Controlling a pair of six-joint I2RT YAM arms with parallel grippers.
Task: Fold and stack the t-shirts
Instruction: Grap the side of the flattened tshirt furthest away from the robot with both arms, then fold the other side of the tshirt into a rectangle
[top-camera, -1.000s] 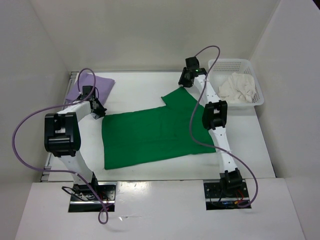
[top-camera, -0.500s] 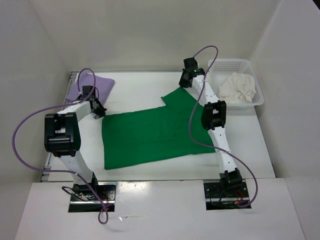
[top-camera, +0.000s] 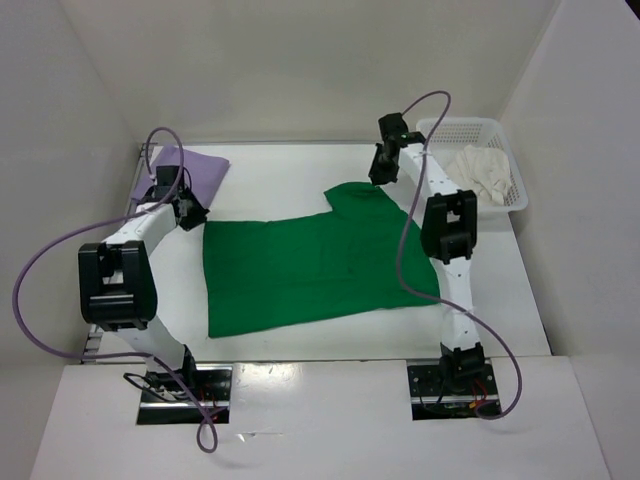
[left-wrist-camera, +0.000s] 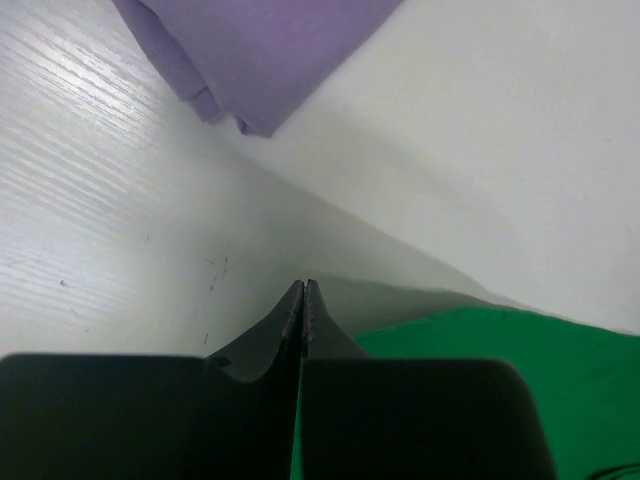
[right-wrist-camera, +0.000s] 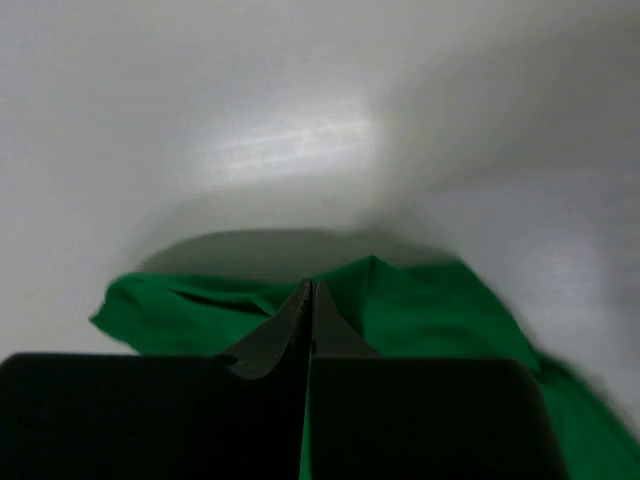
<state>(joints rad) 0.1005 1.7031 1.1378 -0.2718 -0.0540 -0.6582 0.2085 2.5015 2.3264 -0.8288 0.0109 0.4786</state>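
The green t-shirt (top-camera: 300, 270) lies spread across the middle of the table. My left gripper (top-camera: 192, 212) is shut on its far left corner. In the left wrist view the fingertips (left-wrist-camera: 303, 285) meet over bare table, with green cloth (left-wrist-camera: 520, 340) running between and to the right of them. My right gripper (top-camera: 383, 180) is shut on the far right sleeve. There the green cloth (right-wrist-camera: 430, 310) bunches up around the closed gripper (right-wrist-camera: 310, 285). The lavender t-shirt (top-camera: 195, 165) lies folded at the far left. The white t-shirt (top-camera: 480, 172) sits crumpled in the basket.
A white mesh basket (top-camera: 460, 125) stands at the far right corner, just right of the right arm. White walls enclose the table on three sides. The lavender shirt's edge (left-wrist-camera: 270, 50) lies a little beyond the left fingertips. Purple cables loop off both arms.
The right gripper has closed on the green sleeve and lifted it a little. The left arm moved straight up a little.
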